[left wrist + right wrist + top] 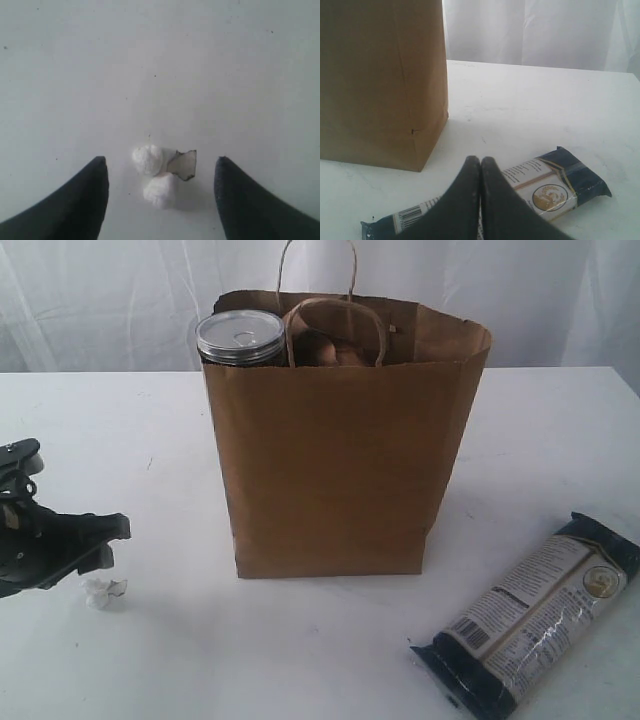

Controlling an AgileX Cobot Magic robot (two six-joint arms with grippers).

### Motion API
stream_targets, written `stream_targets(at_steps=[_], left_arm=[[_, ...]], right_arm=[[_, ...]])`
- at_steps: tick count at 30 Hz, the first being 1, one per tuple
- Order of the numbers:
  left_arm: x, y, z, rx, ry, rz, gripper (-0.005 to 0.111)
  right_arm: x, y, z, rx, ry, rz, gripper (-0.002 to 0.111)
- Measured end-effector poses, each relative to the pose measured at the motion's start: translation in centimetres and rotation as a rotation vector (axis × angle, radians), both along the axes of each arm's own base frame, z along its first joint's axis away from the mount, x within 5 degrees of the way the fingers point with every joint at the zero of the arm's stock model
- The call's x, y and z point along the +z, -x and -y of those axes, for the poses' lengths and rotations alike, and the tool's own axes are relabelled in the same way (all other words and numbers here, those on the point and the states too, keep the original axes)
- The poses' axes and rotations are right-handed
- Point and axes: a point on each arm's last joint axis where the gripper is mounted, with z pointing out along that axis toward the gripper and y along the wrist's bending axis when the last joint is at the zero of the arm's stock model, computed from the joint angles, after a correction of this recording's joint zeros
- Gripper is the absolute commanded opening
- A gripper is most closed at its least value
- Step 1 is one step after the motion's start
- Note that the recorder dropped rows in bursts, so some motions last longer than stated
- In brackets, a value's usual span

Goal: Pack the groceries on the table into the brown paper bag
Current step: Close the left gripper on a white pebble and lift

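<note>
Bag (340, 460) standing upright on counter (150, 640), silver pull-tab can (240, 337) poking out of its top corner | long dark-blue packet (530, 615) lying flat on counter, right of bag, apart from it | left gripper (161, 159) hovering with jaws spread, holding nothing, white scraps (155, 175) lying between its fingers | right gripper (480, 162) sitting pinched closed, empty, near packet

Matt paper, shiny metal, glossy film
The brown paper bag (340, 470) is dull, faintly creased kraft with twisted paper handles (335, 302); the can lid (240, 337) at the bag's rim is bright metal; the dark-blue packet (530, 615) beside the bag is glossy plastic film; the surface (300, 660) under the bag looks smooth, matt white.
</note>
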Motion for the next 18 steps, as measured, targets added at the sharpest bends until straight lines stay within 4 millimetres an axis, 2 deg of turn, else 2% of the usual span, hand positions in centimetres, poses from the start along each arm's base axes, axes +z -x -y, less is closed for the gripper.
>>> stream_targets(at_steps=[5, 18], left_arm=[[-0.7, -0.8, 0.2, 0.001, -0.011, -0.031, 0.064], [-3.0, -1.2, 0.4, 0.014, -0.025, -0.102, 0.061]], right_arm=[[0.0, 0.0, 0.0, 0.000, 0.000, 0.000, 0.000], [0.0, 0.0, 0.0, 0.000, 0.000, 0.000, 0.000]])
